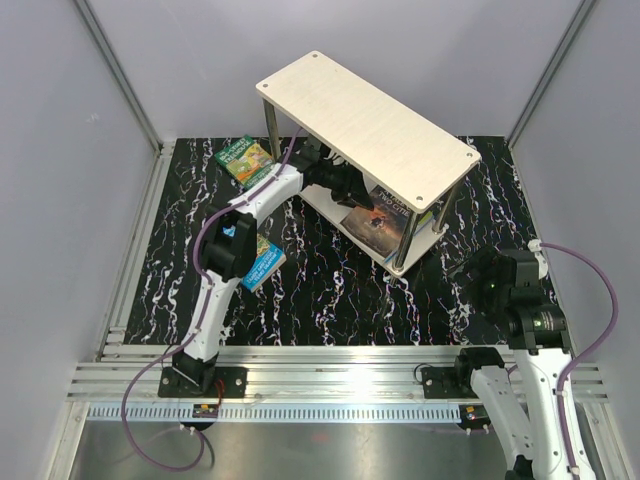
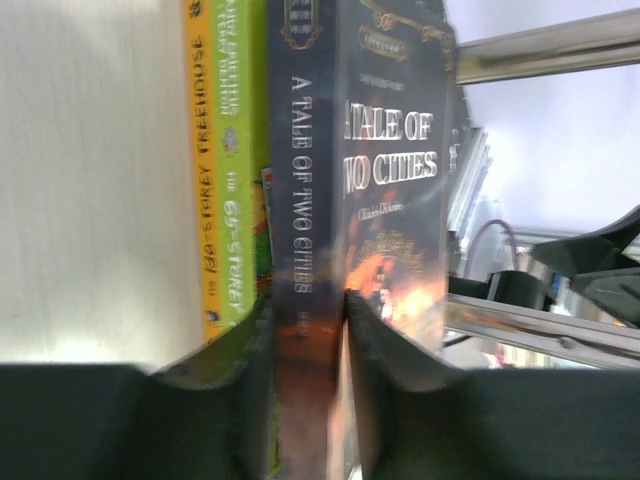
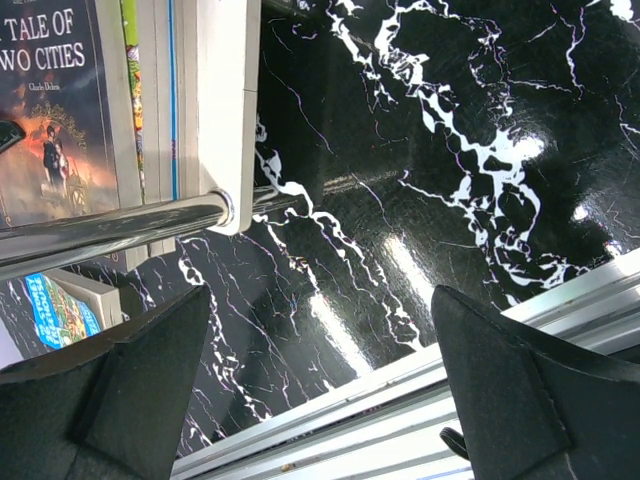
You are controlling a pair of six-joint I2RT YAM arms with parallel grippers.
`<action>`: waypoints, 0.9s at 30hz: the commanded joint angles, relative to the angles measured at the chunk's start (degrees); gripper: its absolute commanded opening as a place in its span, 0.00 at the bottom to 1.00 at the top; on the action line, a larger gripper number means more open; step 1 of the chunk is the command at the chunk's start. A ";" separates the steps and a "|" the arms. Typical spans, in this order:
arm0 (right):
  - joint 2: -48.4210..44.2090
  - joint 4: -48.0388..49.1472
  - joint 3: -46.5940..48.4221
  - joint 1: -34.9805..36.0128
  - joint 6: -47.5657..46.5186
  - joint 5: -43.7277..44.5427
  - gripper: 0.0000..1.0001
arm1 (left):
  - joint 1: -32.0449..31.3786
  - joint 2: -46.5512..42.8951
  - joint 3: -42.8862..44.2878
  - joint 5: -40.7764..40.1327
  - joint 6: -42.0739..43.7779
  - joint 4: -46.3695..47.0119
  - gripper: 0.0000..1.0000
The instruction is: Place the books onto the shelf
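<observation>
Now your left gripper (image 2: 307,312) pinches the dark book (image 2: 335,180) on the shelf (image 1: 365,125); your right gripper (image 3: 320,300) gapes wide.

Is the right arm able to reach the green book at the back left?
Probably not from there. The green book lies far across the table, and the shelf and the left arm stand between it and the right arm.
</observation>
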 commanded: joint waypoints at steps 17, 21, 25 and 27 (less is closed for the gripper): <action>2.60 3.56 -0.66 0.29 2.18 0.50 1.00 | -0.74 -6.08 -7.82 -1.20 -10.39 15.31 0.99; 2.42 3.91 -0.93 0.29 2.18 0.58 1.00 | 1.10 -11.09 -12.49 -0.40 -14.00 20.08 0.99; 1.98 4.53 -1.54 0.20 2.10 0.58 1.00 | 4.00 -18.28 -18.62 -3.91 -11.73 16.23 0.99; 1.63 4.79 -1.81 0.20 2.10 0.67 1.00 | 4.97 -21.19 -22.14 -8.56 -10.06 14.55 0.99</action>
